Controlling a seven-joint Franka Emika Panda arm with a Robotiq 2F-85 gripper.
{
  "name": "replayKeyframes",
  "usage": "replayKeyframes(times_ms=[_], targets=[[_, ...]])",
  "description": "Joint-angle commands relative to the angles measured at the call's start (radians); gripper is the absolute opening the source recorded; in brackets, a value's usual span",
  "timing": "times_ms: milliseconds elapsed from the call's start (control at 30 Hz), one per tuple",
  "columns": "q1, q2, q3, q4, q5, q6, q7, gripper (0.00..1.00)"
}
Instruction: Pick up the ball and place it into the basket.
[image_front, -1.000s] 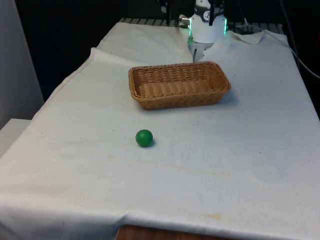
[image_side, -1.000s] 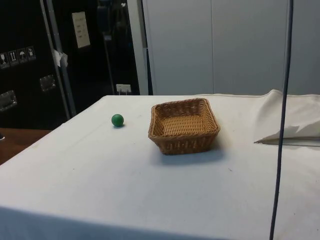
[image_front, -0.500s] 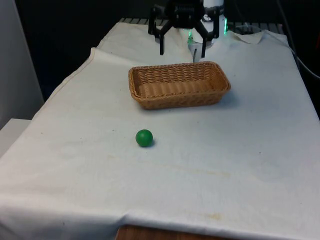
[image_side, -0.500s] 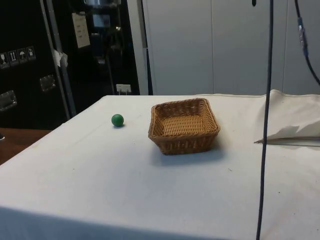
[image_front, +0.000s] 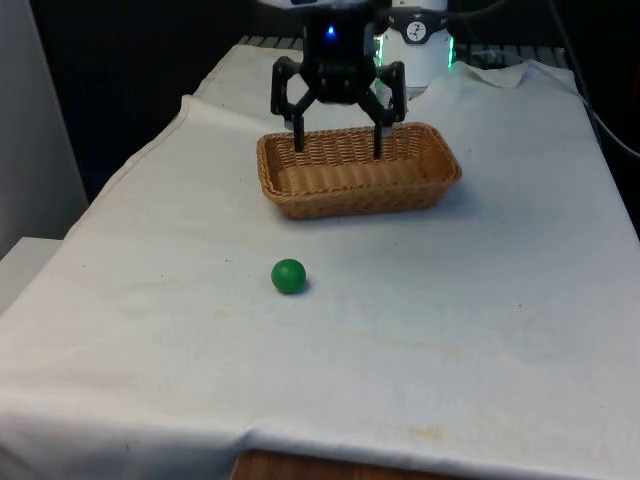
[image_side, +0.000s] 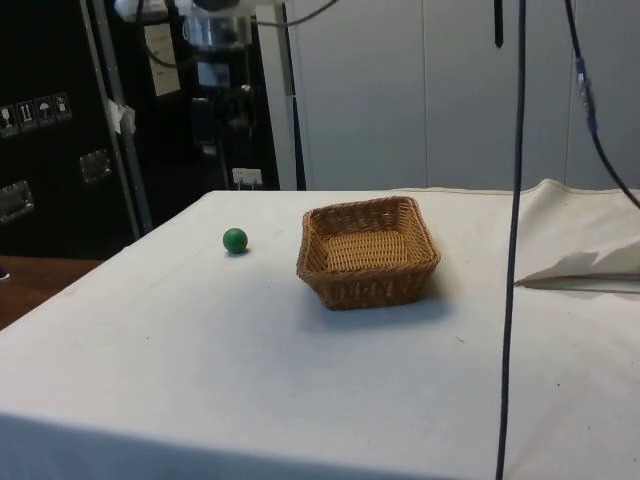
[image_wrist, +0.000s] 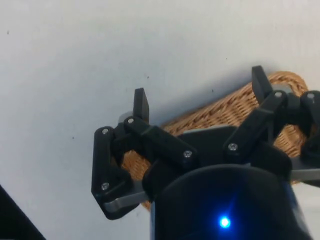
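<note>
A small green ball (image_front: 288, 276) lies on the white cloth, nearer the camera than the basket in the front view. The side view puts the ball (image_side: 235, 240) to the left of the basket (image_side: 370, 287). The oblong wicker basket (image_front: 352, 206) stands mid-table with nothing in it. My black gripper (image_front: 338, 142) hangs open high above the table, on the ball's side of the basket, fingers pointing down and holding nothing. In the wrist view the gripper (image_wrist: 200, 95) is spread wide, with the basket (image_wrist: 216, 116) showing past the fingers. The ball is well apart from the gripper.
A rumpled fold of white cloth (image_front: 500, 75) lies at the far end near the robot base, also seen as a fold (image_side: 590, 250) in the side view. A dark cable (image_side: 510, 250) hangs down in front of the side camera. The table's near edge (image_front: 300, 465) shows wood.
The gripper has come down and a little to the left in the front view, and now hangs high over the table, on the ball's side of the basket. Ball and basket have not moved.
</note>
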Motion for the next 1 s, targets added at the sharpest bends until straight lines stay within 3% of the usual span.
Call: replayKeyframes(times_ms=[0, 100, 133, 167, 200, 433, 467, 500, 767, 800, 833, 967], targets=[[-0.011, 0.006, 0.008, -0.001, 0.019, 0.015, -0.015, 1.00], [-0.017, 0.028, 0.001, -0.003, 0.051, 0.033, -0.043, 1.00], [-0.004, 0.023, -0.008, 0.000, 0.034, 0.018, -0.027, 1.00], [-0.019, 0.035, -0.002, -0.003, 0.062, 0.039, -0.054, 1.00], [-0.022, 0.049, -0.009, -0.004, 0.084, 0.051, -0.075, 1.00], [-0.032, 0.106, -0.041, 0.000, 0.168, 0.093, -0.163, 1.00], [-0.019, 0.094, -0.048, -0.002, 0.146, 0.074, -0.142, 1.00], [-0.032, 0.106, -0.041, 0.000, 0.168, 0.093, -0.163, 1.00], [-0.044, 0.181, -0.048, 0.012, 0.272, 0.147, -0.245, 1.00], [-0.033, 0.176, -0.059, 0.004, 0.265, 0.143, -0.239, 1.00], [-0.046, 0.189, -0.048, 0.016, 0.281, 0.152, -0.252, 1.00], [-0.056, 0.235, -0.048, 0.041, 0.330, 0.171, -0.285, 1.00]])
